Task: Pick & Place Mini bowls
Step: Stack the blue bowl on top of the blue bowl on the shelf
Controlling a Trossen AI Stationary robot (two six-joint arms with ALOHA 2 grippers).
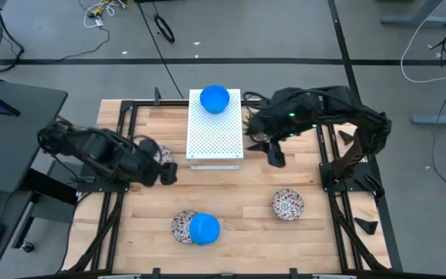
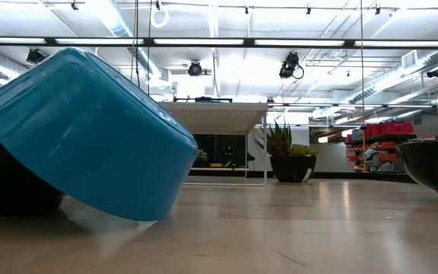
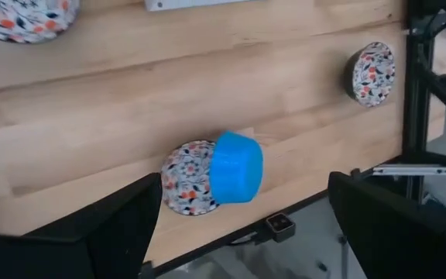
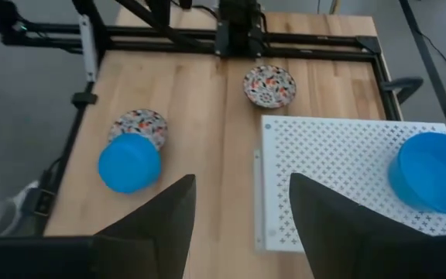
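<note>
We are hovering the left gripper [image 1: 169, 172], wide open and empty, by the floral bowl [image 1: 162, 156] near the table's left edge, and judging it best to straddle one rim wall squarely before closing, while the right gripper [image 1: 276, 157], part open and empty, is moving beside the white perforated box [image 1: 215, 133].

Both arms are dark, near black all over, built of chunky jointed segments with a matte finish. The left arm [image 1: 91, 151] looks blocky, its housings rounded at the corners, with black cable looped along its upper links. The right arm [image 1: 324, 116] is the same make, and a tiny green light glows on its body near the wrist end, toward nine o'clock from its elbow. Thin dark cables drape over its links too. Each arm ends in two flat, broad, black fingers [image 3: 114, 232] with plain smooth faces; the right arm's fingers [image 4: 161, 225] taper slightly toward rounded tips. No lettering can be made out on either.
</note>
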